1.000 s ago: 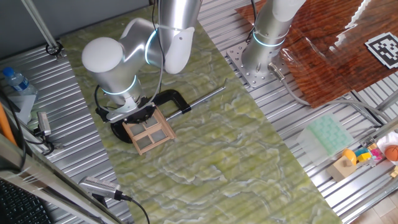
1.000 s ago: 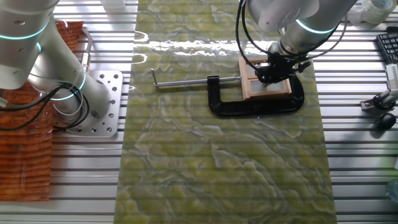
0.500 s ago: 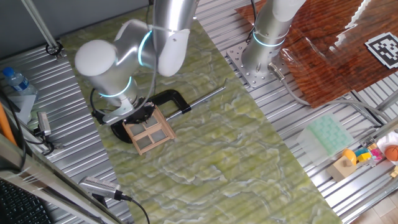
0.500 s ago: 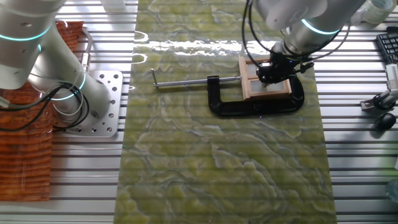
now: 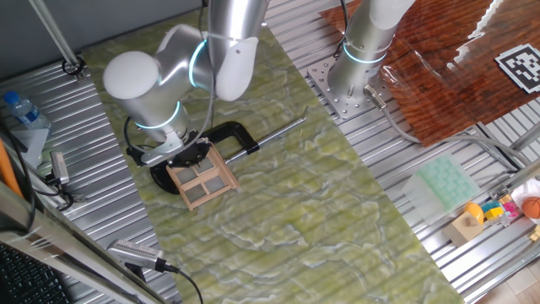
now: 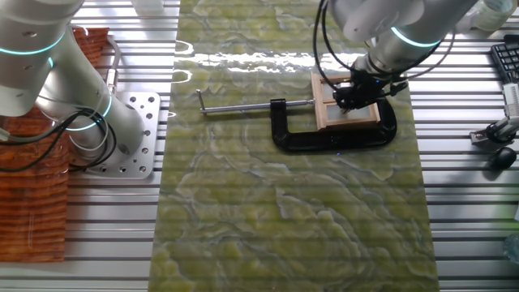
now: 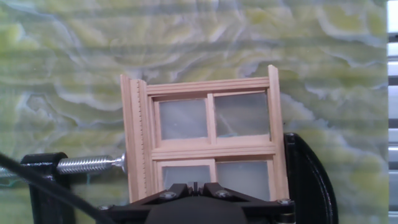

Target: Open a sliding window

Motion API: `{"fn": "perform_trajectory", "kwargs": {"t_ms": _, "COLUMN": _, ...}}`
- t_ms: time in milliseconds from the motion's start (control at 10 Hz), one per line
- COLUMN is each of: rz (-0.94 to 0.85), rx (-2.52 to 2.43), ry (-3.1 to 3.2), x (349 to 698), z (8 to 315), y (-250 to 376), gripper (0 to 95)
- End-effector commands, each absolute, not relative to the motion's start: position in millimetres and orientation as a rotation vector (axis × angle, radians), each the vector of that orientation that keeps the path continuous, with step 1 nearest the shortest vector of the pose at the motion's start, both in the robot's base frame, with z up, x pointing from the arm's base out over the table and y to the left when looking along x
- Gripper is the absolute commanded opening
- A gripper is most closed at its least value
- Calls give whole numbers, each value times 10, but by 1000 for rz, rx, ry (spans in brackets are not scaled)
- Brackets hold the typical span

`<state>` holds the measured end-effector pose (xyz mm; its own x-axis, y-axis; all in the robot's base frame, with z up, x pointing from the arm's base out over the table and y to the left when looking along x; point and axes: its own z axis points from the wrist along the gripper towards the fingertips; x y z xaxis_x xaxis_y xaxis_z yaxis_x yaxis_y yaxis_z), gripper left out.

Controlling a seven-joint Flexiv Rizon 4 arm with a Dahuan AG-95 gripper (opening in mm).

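Observation:
The sliding window (image 7: pixel 211 146), light tan wood with a cross divider and four greyish panes, lies flat on the green marbled mat. It also shows in one fixed view (image 5: pixel 205 181) and in the other fixed view (image 6: pixel 328 115). A black C-clamp (image 6: pixel 332 142) holds it, with its steel screw rod (image 7: pixel 90 163) pressed against the window's left side. My gripper (image 7: pixel 194 185) is shut, its fingertips together with only a thin slit between them. It points down at the window's near edge, by the middle post. In the fixed views the gripper (image 5: pixel 187 155) (image 6: pixel 354 97) is right over the window.
The clamp's long rod (image 6: pixel 243 106) runs left across the mat. A second robot arm's base (image 5: pixel 348 80) stands on the slatted metal table. A water bottle (image 5: pixel 21 110) is at the far left; a pale green tray (image 5: pixel 447 181) and small toys (image 5: pixel 472 221) lie at the right.
The arm's upper joints have swung slightly to the left and back a little. The gripper stays at the window, and the window has not visibly moved.

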<state>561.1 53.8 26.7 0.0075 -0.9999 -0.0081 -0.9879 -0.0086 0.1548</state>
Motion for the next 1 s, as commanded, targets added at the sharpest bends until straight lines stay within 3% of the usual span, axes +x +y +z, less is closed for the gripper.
{"fn": "perform_trajectory", "kwargs": {"t_ms": 100, "rz": -173, "rx": 2148, "ry": -2134, "x": 5636, "z": 257, "y": 548, "gripper": 0}}
{"fn": "perform_trajectory", "kwargs": {"t_ms": 1000, "rz": -167, "rx": 2141, "ry": -2149, "x": 5633, "z": 211, "y": 552, "gripper": 0}}
